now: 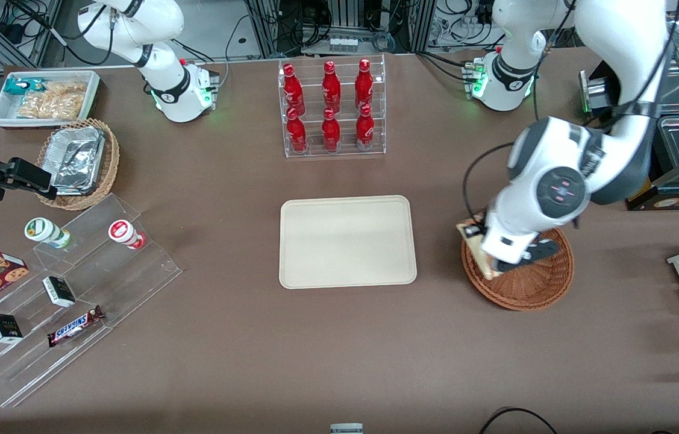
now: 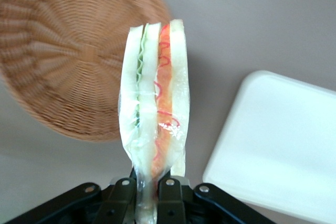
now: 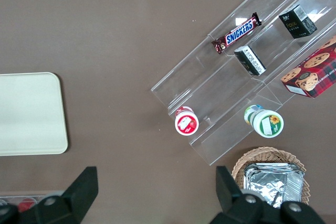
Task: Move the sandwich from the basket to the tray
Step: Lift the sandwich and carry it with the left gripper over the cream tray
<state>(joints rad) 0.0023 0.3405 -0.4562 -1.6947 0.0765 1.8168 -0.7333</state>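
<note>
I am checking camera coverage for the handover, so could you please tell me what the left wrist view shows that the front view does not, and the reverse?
Only the left wrist view shows the sandwich's red and green filling and the gripper shut on its lower end. Only the front view shows the rack of red bottles and the whole tray. Both show the sandwich lifted over the basket, with the tray beside it.

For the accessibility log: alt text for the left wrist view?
The tool is shut on a plastic-wrapped sandwich, held on edge above the brown table. The empty wicker basket lies beneath it, and a corner of the cream tray shows beside it.
</note>
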